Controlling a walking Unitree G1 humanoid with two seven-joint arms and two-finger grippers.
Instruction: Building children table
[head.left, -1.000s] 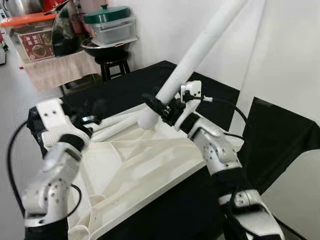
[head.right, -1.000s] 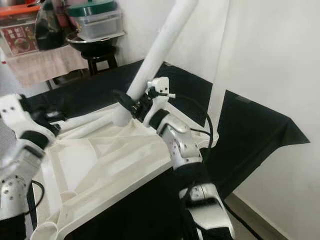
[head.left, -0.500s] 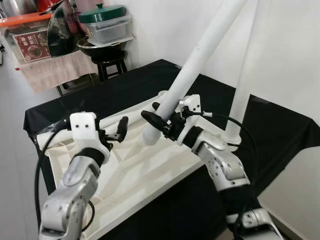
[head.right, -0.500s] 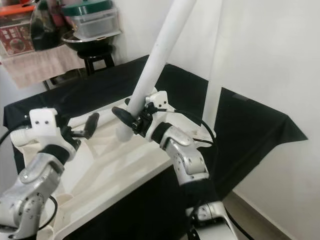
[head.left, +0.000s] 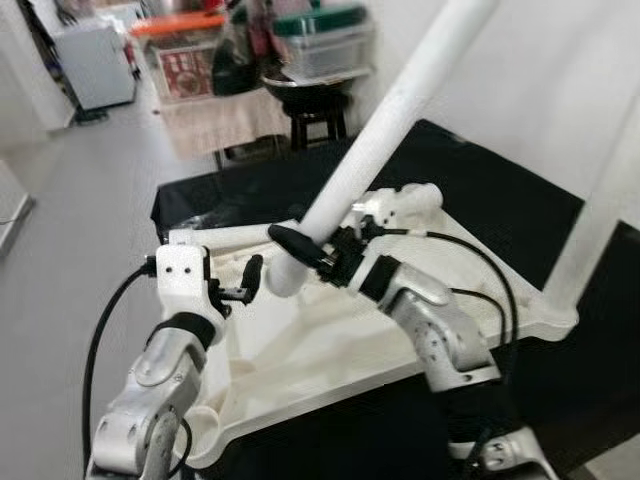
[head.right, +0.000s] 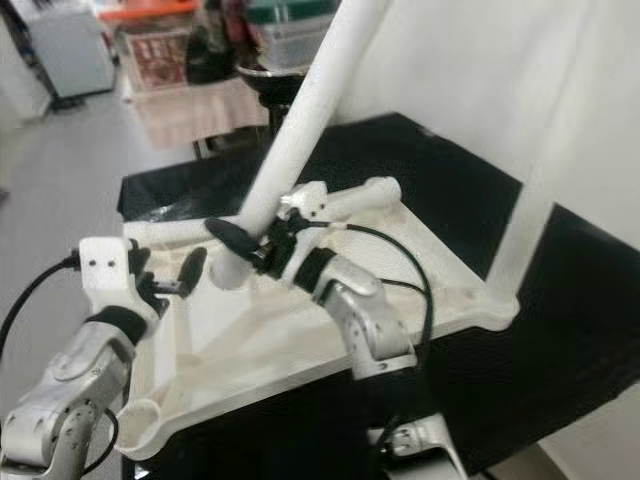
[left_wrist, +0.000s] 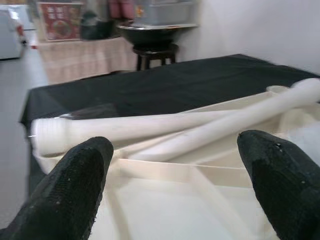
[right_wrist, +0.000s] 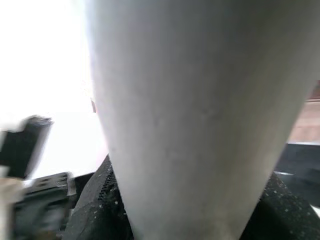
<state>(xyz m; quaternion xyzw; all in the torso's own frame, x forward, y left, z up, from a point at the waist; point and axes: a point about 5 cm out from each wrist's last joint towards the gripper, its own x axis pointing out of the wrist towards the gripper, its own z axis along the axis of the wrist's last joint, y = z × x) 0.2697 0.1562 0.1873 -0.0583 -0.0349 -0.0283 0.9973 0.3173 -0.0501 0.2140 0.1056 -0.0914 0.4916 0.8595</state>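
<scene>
Smooth matt white plastic tabletop

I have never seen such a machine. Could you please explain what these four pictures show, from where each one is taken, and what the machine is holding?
This is a humanoid robot with two silver arms, each ending in a gripper of two black fingers. The two wide pictures come from the camera in its head, looking down at its own arms. The other two come from small cameras on its wrists, looking along the fingers.

Before it, an upside-down white table top lies on a black cloth. One table leg stands already in the near right corner, and more white legs lie on the top. The right gripper is shut on another white leg, held tilted with its lower end above the top. The left gripper hovers open beside it, holding nothing.
</scene>
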